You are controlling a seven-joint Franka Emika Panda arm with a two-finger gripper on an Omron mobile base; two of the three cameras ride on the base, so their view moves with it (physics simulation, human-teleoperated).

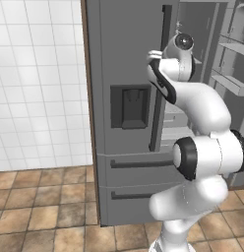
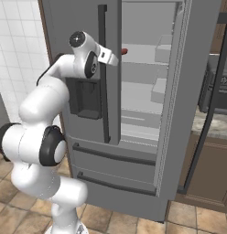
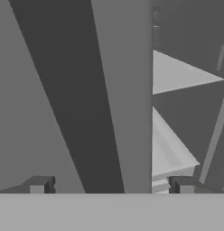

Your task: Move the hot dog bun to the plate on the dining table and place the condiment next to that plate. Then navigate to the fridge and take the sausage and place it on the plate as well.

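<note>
A grey shelf (image 2: 140, 54) (inside the open fridge (image 2: 147, 114)) carries the reddish-brown sausage (image 2: 124, 51).

Open end effector (image 3: 111, 185), empty, facing fridge (image 3: 123, 90) door edge, grey shelves (image 3: 177, 76)

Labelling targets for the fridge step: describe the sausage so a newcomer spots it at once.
Start at the tall grey fridge, whose right door stands open. Look inside at the upper shelf, at its left end just past the closed left door's edge. The sausage is the small reddish-brown piece there, the only warm colour among grey shelves and bins.
</note>
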